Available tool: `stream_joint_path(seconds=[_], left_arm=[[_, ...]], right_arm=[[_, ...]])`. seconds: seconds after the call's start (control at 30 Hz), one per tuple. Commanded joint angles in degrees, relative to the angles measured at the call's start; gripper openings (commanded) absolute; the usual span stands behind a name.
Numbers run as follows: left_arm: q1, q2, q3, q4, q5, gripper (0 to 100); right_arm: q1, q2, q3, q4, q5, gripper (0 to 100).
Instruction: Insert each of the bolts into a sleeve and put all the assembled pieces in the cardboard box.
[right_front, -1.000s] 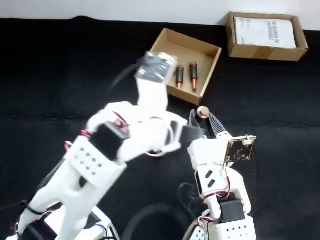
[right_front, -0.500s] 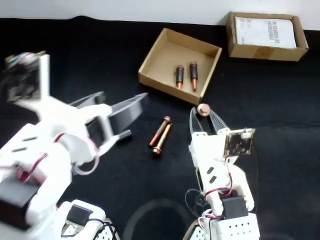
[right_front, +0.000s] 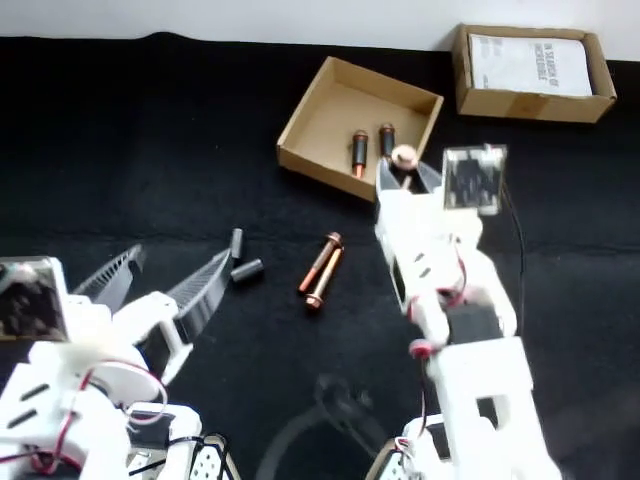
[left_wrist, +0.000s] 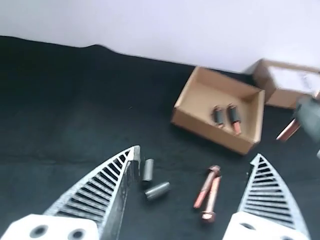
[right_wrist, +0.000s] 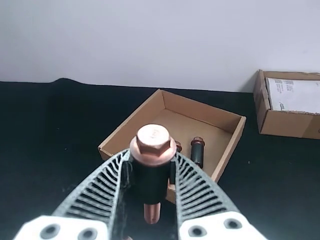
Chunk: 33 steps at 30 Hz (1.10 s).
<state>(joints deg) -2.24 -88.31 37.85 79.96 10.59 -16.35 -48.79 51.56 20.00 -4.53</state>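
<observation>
since your right gripper (right_front: 404, 172) is clamped on the assembled piece (right_wrist: 151, 150) at the near edge of the cardboard box (right_front: 330, 108), & it's hard to tell if it's fully past the wall, letting go now could land it on the rim & bounce it onto the table, or knock the 2 pieces (right_front: 372, 150) already inside. it's held upright, head up, so it may tip & roll on release. your left gripper (left_wrist: 196, 154) sits spread wide, holding nothing, near the 2 loose sleeves (right_front: 242, 258) & 2 bolts (right_front: 322, 270); a sloppy close there could scatter them.
</observation>
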Motion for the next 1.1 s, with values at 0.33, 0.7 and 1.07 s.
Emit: stream_joint_path(seconds=[0.33, 0.7, 1.07], left_arm=[[-13.6, -15.5, 19.6, -6.4, -1.3, 34], [-23.6, -15.6, 37.8, -7.6, -1.3, 34], [-27.0, -15.6, 55.4, -23.6, -1.3, 34]], right_arm=[[1.6, 35.7, -34.9, -1.5, 0.5, 0.7], [3.0, 62.1, -59.6, 2.6, 0.5, 0.7], [3.1, 88.7, -97.0, 25.6, 0.9, 0.9]])
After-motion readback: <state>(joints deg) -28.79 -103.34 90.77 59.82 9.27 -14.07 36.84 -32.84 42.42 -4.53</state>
